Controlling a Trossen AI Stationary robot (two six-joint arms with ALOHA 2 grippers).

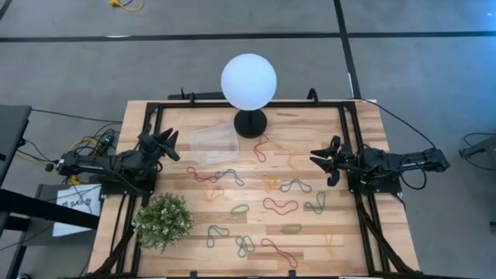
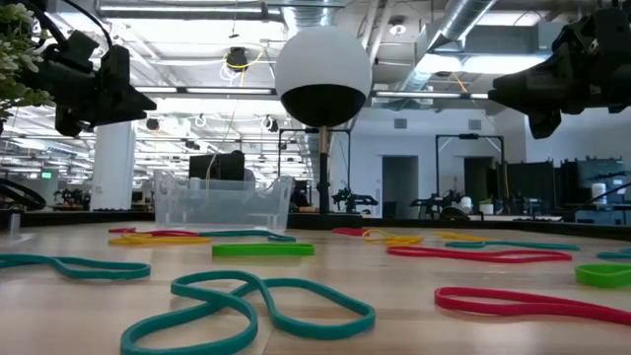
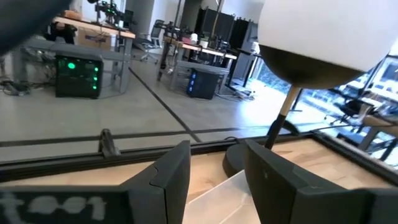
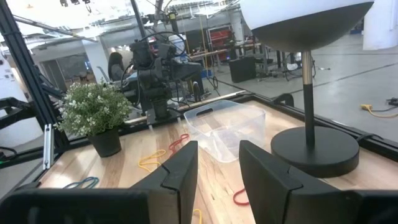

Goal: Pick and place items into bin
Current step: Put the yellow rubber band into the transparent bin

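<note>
Several rubber bands in red, yellow, green and grey-blue lie scattered flat on the wooden table, such as a red one and a green one; a teal loop lies nearest in the low view. The clear bin stands near the lamp, also seen as the clear bin. My left gripper hovers open at the table's left, just left of the bin. My right gripper hovers open at the table's right. Both are raised above the table and hold nothing.
A white globe lamp on a black base stands at the far middle, beside the bin. A potted green plant sits near the left front corner. A black frame runs along the table edges.
</note>
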